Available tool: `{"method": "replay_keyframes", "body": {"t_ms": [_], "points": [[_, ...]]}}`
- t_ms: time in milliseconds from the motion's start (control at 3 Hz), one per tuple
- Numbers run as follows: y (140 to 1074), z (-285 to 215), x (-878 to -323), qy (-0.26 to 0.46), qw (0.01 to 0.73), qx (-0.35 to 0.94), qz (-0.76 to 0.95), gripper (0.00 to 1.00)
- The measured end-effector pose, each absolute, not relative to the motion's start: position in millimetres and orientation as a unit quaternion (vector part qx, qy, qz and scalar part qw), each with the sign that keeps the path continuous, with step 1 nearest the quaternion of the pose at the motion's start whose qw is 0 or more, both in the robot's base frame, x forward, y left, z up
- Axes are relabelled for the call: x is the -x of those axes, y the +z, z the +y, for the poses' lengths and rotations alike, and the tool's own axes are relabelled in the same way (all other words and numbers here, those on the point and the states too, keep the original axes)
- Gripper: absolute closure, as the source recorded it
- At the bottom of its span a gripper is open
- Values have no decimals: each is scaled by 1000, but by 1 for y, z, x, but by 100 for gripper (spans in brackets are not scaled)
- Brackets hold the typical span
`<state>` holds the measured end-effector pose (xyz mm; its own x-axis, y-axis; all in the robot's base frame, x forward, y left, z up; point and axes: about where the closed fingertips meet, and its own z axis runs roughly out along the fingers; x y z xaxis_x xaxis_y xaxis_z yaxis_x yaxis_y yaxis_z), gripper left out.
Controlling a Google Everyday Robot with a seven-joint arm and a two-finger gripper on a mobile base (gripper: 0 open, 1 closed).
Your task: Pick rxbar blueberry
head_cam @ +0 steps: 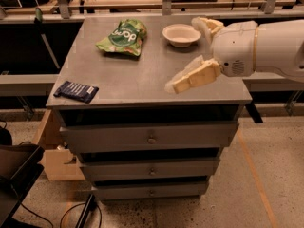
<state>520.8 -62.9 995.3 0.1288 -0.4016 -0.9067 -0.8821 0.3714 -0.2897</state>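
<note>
The rxbar blueberry (76,90) is a small flat dark navy wrapper with pale lettering. It lies at the front left corner of the grey cabinet top (137,75). My gripper (186,55) hangs over the right half of the top, far to the right of the bar and not touching it. Its jaws stand wide apart and hold nothing. One cream finger (192,77) points down-left over the front right area. The other finger (207,25) sits up beside the bowl. My white arm (266,46) comes in from the right.
A green snack bag (121,37) lies at the back left of the top. A white bowl (181,34) stands at the back right, close to the upper finger. Three drawers (151,139) are below. A cardboard box (57,156) sits on the floor at left.
</note>
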Motion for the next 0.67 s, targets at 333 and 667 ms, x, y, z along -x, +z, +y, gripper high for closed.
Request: {"method": "replay_keyframes", "body": {"t_ms": [333, 667], "points": [[975, -17, -542, 254, 548, 518, 606, 0], [944, 51, -575, 306, 551, 515, 581, 0]]}}
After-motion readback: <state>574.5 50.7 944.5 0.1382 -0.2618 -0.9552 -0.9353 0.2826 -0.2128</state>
